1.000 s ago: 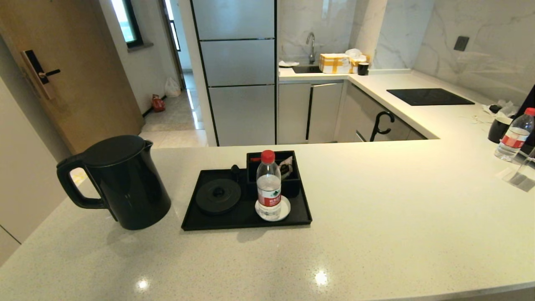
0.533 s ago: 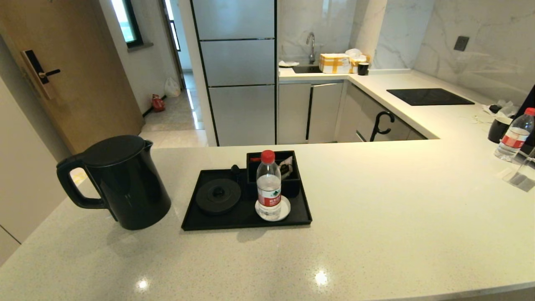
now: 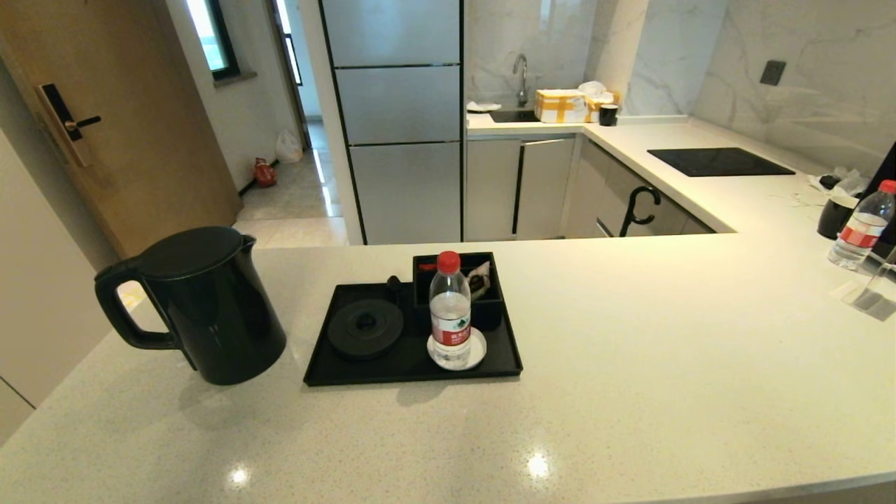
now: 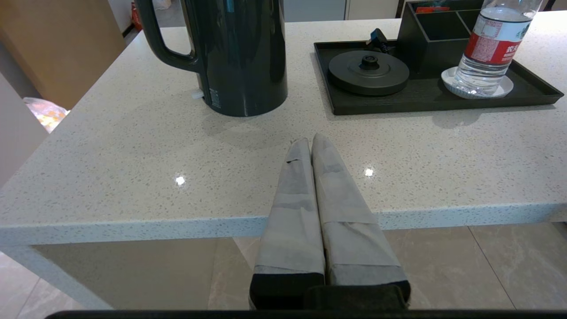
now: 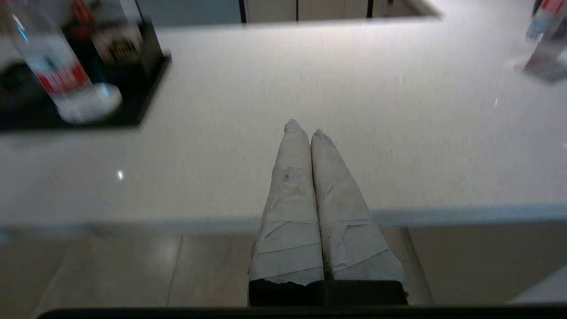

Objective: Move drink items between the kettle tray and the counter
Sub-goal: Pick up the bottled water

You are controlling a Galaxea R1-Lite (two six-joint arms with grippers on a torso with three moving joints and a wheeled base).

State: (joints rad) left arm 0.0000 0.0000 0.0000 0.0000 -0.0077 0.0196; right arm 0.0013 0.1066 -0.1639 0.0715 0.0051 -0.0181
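Observation:
The tall black kettle [image 3: 199, 304] [image 4: 241, 53] stands on the counter [image 3: 630, 364], left of the kettle tray [image 3: 413, 367] [image 4: 425, 104]. On the tray sit a round kettle base [image 3: 365, 327] [image 4: 368, 71], a divided black box [image 3: 458, 280] and a white coaster [image 3: 477, 355] bearing the red-capped water bottle [image 3: 449, 311] [image 4: 491, 44] [image 5: 57, 75]. My left gripper [image 4: 311, 141] is shut and empty, at the counter's near edge in front of the kettle. My right gripper [image 5: 304, 128] is shut and empty, at the near edge right of the tray. Neither arm shows in the head view.
A second water bottle [image 3: 862, 225] and a black cup [image 3: 835, 215] stand at the far right beside a clear stand [image 3: 875, 294]. A black glass hob [image 3: 717, 162] lies on the back right counter. Boxes [image 3: 560, 105] sit by the sink.

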